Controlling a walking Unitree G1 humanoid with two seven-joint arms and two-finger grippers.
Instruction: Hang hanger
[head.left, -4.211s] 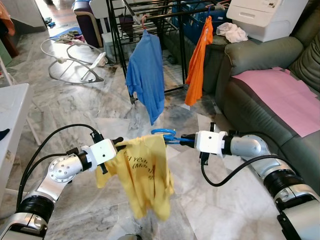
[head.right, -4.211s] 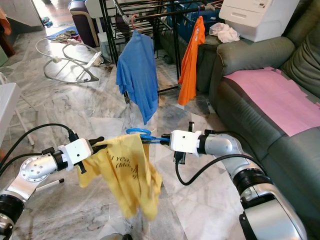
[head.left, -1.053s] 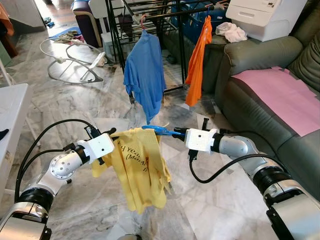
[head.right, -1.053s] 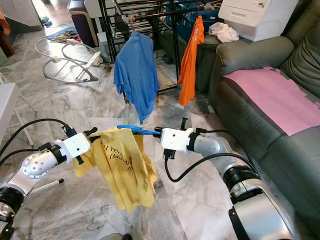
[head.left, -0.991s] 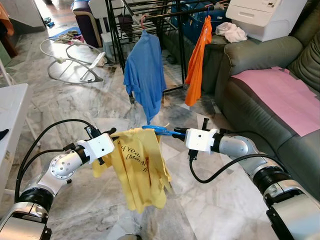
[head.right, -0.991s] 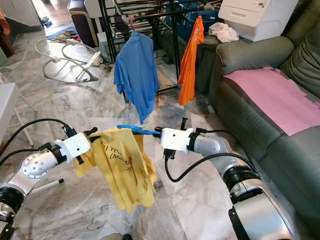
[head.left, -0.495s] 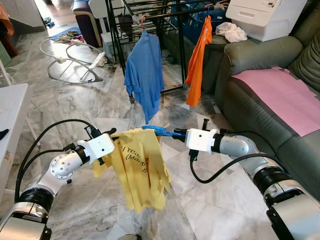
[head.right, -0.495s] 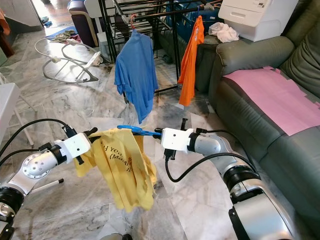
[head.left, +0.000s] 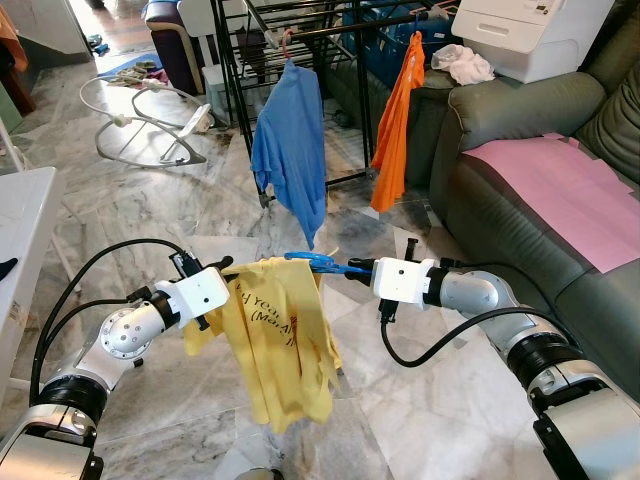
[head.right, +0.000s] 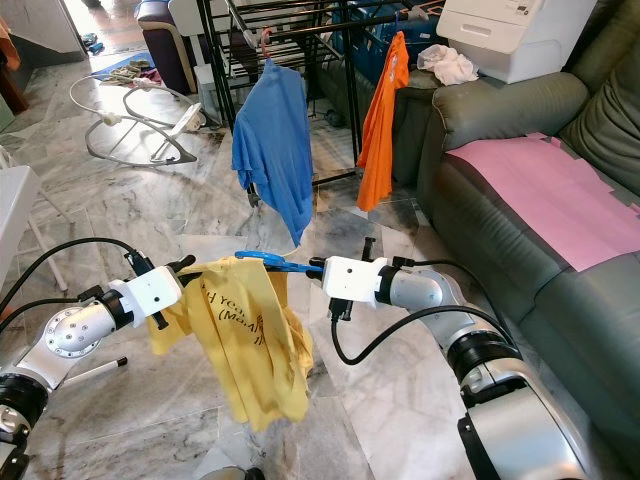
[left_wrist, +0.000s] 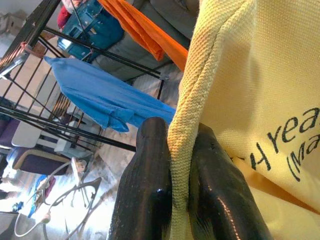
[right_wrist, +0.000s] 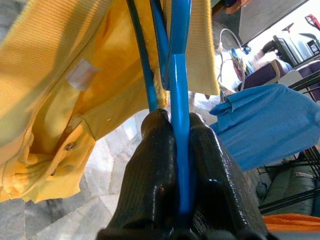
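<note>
So we've got the yellow polo shirt with dark lettering (head.left: 285, 340) strung between both arms out in front of us, over the marble floor (head.left: 420, 420). Our left gripper (left_wrist: 172, 200) is pinched tight on a ribbed edge of the fabric, and our right gripper (right_wrist: 172, 165) is clamped on the thin blue plastic hanger (head.right: 268, 260), which sits at the top of the shirt with its hook end lying roughly flat above the collar.

The black metal drying rack (head.left: 300, 30) is well ahead, already holding a blue shirt (head.left: 292, 150) and an orange shirt (head.left: 393, 125), with the grey sofa (head.left: 520, 120) off to the right.

Our take on doing this bit well: before going anywhere, make sure the hanger is properly seated through the neck, since the shirt looks bunched and lopsided, most of it drooping under the left side. We'd keep the fabric grip until the hanger carries the weight, then tip the hook upright and aim for the bare bar between the two hung shirts. The risk is the shirt sliding off one hanger shoulder.
</note>
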